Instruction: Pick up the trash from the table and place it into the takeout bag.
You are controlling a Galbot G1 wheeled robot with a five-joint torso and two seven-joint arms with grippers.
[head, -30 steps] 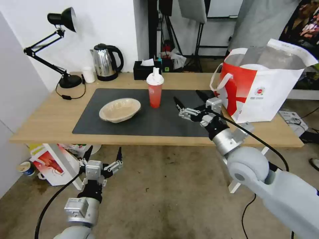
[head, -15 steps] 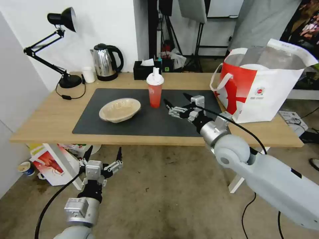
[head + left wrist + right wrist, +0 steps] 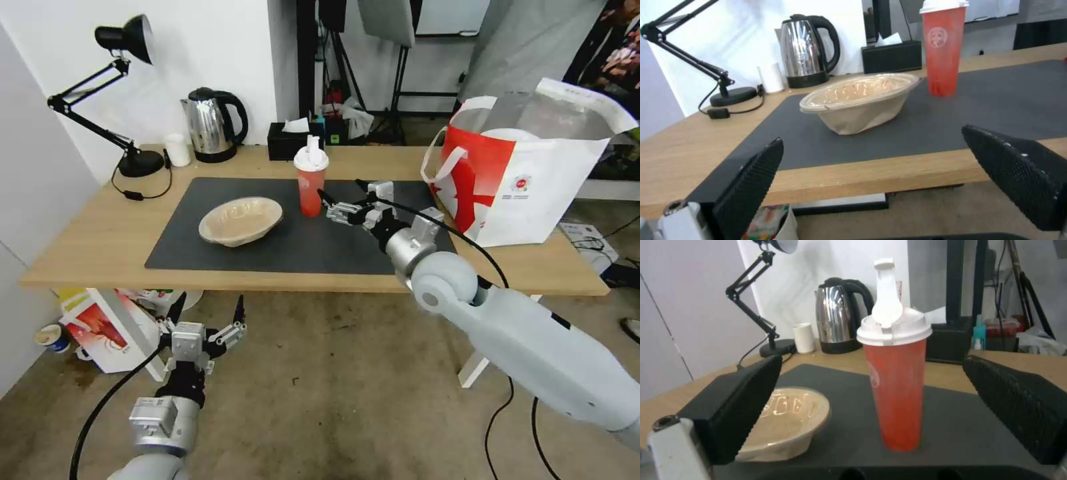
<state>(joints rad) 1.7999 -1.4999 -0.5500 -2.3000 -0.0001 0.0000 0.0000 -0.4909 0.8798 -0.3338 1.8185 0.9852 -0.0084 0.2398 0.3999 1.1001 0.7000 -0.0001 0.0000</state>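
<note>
Reaching for the red drink cup (image 3: 311, 181) on the worktop (image 3: 93, 247), the right claw (image 3: 342, 197) is hovering released just beside it — closing around it looks next.

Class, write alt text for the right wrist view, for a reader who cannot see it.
A red drink cup with a white lid stands upright on a dark grey mat, framed between the open black fingers of the right gripper. A beige bowl sits beside it; a steel kettle and black desk lamp stand behind.
</note>
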